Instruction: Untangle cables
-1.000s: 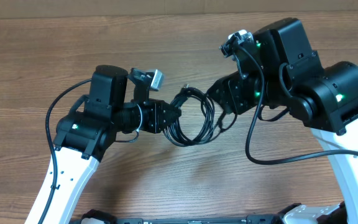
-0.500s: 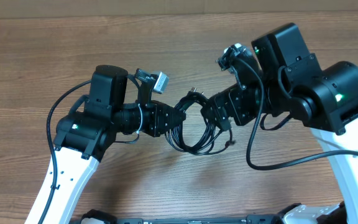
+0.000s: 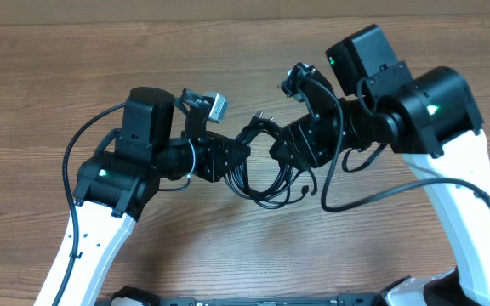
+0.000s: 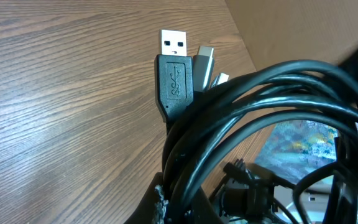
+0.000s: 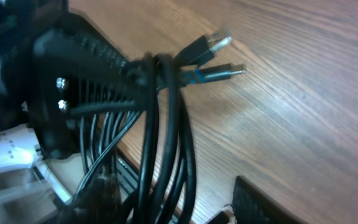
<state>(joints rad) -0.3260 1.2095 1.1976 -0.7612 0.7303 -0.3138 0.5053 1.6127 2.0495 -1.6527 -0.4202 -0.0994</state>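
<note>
From above, the brown wood-grain table (image 3: 49, 76) runs back to a pale tan strip (image 3: 228, 7) along its far edge. The cables (image 3: 266, 174) hang as one black coil of loops between the two arms, near the middle of the table, with a few plug ends (image 3: 258, 121) poking out at the top of the coil. The left gripper (image 3: 238, 155) has its tip pressed into the left side of the coil. The right gripper (image 3: 283, 151) meets the coil from the other side, and from here I cannot see how wide its jaws stand.

The left wrist camera looks straight into the cables (image 4: 260, 118), thick black loops filling the lower right. A USB plug (image 4: 174, 59) with a silver end stands upright above them, two smaller plugs just behind it. Bare table (image 4: 55, 93) lies beyond.

The right wrist camera shows the left gripper (image 5: 143, 76) from the front, its ribbed fingers (image 5: 86, 99) closed together on the cables (image 5: 163, 137), which drape down from its tip. Two plug ends (image 5: 215, 42) stick out over the table (image 5: 303, 93). Two dark fingers (image 5: 269, 202) of the right gripper show at the bottom edge; its opening I cannot tell.
</note>
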